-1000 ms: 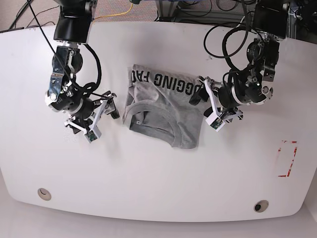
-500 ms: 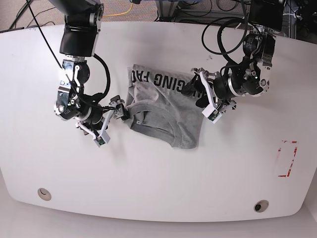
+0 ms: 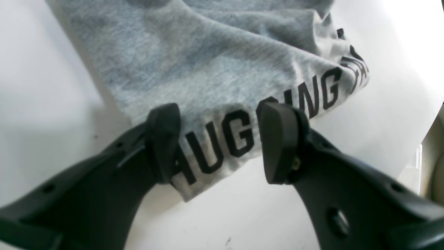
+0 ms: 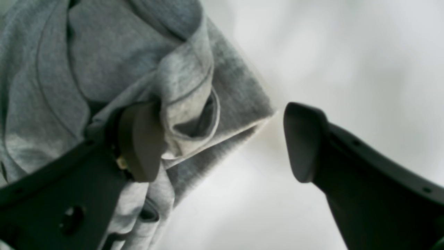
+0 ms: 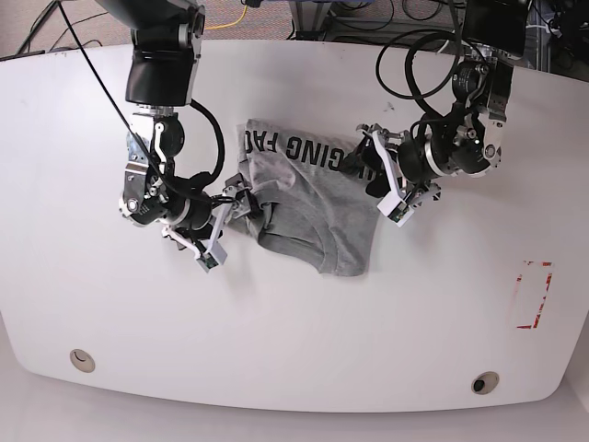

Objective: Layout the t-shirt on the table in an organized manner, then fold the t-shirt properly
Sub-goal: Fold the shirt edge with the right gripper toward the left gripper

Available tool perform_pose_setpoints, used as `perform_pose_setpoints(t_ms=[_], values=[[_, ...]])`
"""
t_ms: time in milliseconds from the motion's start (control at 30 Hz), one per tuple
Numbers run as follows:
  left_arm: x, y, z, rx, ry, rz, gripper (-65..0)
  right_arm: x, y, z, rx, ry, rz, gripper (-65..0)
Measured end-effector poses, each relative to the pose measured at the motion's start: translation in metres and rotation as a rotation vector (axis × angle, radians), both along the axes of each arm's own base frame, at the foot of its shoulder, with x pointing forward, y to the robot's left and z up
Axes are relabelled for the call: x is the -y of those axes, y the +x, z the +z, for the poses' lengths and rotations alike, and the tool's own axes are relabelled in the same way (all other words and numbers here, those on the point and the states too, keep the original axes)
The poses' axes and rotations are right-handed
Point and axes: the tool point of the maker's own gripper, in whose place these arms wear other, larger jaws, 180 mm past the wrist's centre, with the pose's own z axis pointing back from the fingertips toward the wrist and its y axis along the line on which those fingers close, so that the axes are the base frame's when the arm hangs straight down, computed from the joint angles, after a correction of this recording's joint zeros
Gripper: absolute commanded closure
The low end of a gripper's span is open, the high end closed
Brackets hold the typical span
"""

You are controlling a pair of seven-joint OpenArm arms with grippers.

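Barely begun: the t-shirt [image 5: 308, 203] lies bunched mid-table [image 5: 294, 350], nothing spread or folded; both arms' fingers [image 3: 163, 142] gape open at its edges, holding nothing.

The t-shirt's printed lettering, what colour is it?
Black block letters on the heather-grey t-shirt, clearest in the left wrist view.

On the t-shirt [image 5: 308, 207] you can read dark block capitals: in your base view "GING" and then "FA" run along its far edge; in your left wrist view the same print [image 3: 242, 128] shows "HUG" and "NG", with the letters between them hidden
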Motion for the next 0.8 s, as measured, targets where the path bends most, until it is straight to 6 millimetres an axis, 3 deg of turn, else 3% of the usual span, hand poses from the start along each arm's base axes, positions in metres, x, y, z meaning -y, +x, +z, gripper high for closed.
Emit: perform_pose_setpoints(t_ms=[500,567,700,800], values=[[-0.0004,0.0003,0.0001,0.0,-0.001,0.002,-34.3,0.0004,0.0003,0.0078,0.005,0.065,0.001,-50.4],[-0.0007,0.0003,-0.0002,0.0,0.001,0.002,-34.3,0.0013,-0.0025,0.0052,-0.011,0.055,0.005,-47.9],[-0.0009,0.0003,-0.0004,-0.001,0.001,0.003,-34.3,0.0012,-0.0044,0.0035,-0.021,0.051,0.007,-33.8],[-0.0006,0.0002,-0.0003,-0.001,0.0,0.002,-34.3,0.0001,-0.0036,0.0042,-0.019,0.054,0.007,-30.6]])
